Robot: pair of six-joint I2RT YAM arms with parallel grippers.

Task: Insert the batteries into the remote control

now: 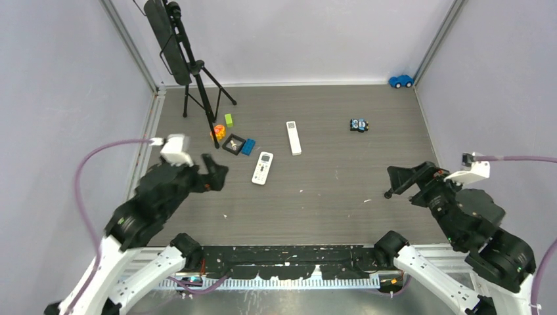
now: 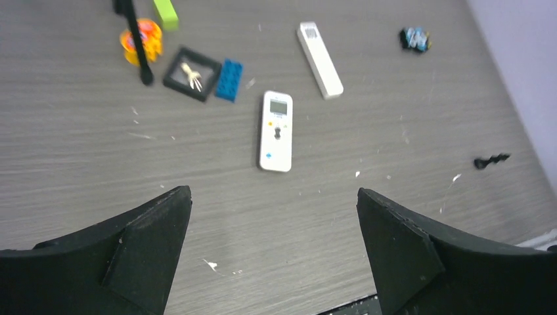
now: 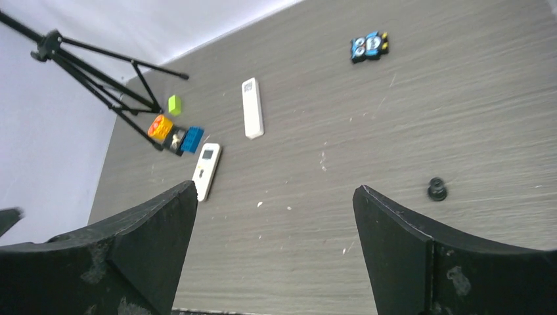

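- Top view: left pincer (image 1: 213, 172) and right pincer (image 1: 396, 180) both hang over the near part of the bench (image 1: 328, 197), well apart, nothing in either. Screen remote (image 1: 263, 167) lies flat, left of centre. Slim white remote (image 1: 293, 138) lies just beyond it. Black tray (image 1: 228, 142) sits to the left of the screen remote, with a blue block (image 1: 248, 146) against its side.
- Left wrist: pincer spread wide, empty — the screen remote lies face up ahead, between the fingers (image 2: 144, 249). The tray holds a few slim pale pieces (image 2: 192, 73), crossed and too small to confirm as the batteries. Orange piece (image 2: 140, 41) and green block (image 2: 166, 13) lie beyond the tray.
- Right wrist: pincer spread wide, empty. Small black knob (image 3: 437, 189) lies on the bench near its right finger — toy car (image 3: 369, 46) is far off.
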